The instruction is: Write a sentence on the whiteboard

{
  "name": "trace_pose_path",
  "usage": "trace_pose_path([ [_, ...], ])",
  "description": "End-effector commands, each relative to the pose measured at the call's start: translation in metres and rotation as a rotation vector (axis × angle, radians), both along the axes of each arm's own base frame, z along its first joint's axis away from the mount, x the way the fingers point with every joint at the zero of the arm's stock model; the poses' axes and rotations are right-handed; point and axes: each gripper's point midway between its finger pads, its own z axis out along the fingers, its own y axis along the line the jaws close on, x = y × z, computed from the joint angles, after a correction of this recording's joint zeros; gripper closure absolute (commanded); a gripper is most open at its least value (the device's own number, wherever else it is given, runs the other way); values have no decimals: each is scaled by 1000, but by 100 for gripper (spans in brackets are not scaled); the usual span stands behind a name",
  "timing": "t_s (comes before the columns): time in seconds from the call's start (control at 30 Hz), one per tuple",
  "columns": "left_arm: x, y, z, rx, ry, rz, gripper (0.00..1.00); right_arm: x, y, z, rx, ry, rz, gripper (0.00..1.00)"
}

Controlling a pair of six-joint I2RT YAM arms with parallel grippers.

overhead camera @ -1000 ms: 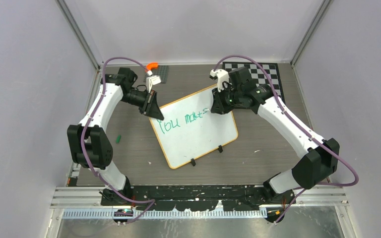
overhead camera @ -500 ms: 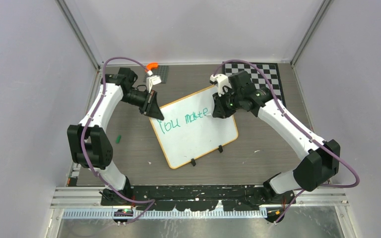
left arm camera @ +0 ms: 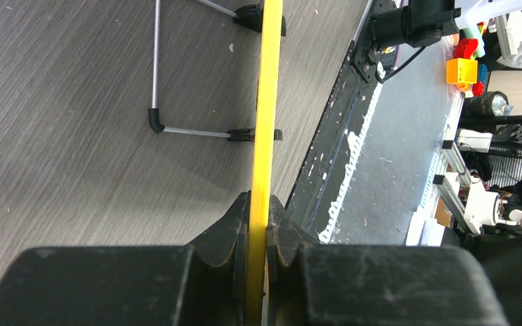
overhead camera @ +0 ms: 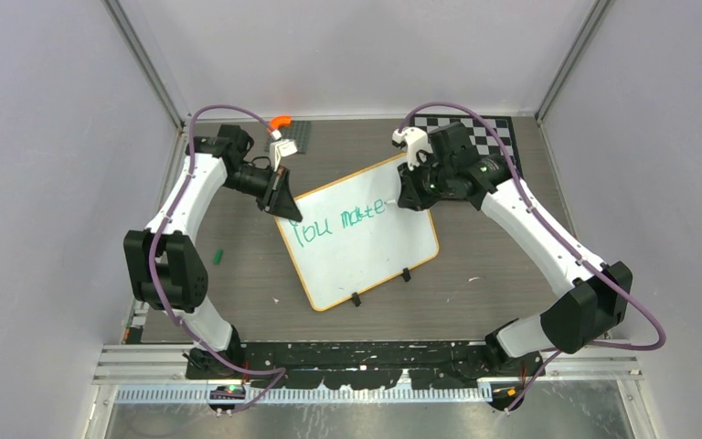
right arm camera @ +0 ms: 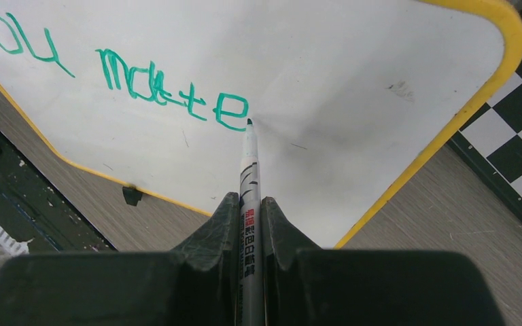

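The whiteboard (overhead camera: 366,251) lies tilted at the table's middle, with a yellow rim (left arm camera: 265,102). The sentence (overhead camera: 338,222) in green reads "You matte" (right arm camera: 170,88). My left gripper (overhead camera: 285,203) is shut on the whiteboard's rim at its far left corner, its fingers (left arm camera: 234,224) pinching the edge. My right gripper (overhead camera: 409,197) is shut on a silver marker (right arm camera: 250,183). The marker's green tip (right arm camera: 249,122) meets the board (right arm camera: 353,75) just right of the last "e".
A black-and-white chequered board (overhead camera: 492,137) lies at the back right, close to the whiteboard's corner (right arm camera: 516,136). A grey plate (overhead camera: 298,135) and an orange piece (overhead camera: 280,121) sit at the back left. A small green cap (overhead camera: 220,254) lies on the left.
My right gripper has moved slightly to the right along the first line with the marker, and the letter "e" now ends the green word. The left gripper has not moved.
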Motion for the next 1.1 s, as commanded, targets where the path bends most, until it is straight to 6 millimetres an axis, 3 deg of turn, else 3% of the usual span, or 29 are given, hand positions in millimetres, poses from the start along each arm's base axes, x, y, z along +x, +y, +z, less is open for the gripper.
trace_pose_path([
  [0.0,0,5,0,44,-24,7,100,6,3,36,44,-102,17,100],
  [0.43,0,6,-2,52,-22,8,100,22,0,17,-6,-96,-12,100],
  [1.07,0,5,-2,50,-23,7,100,-2,-10,-8,-18,-30,-16,100],
])
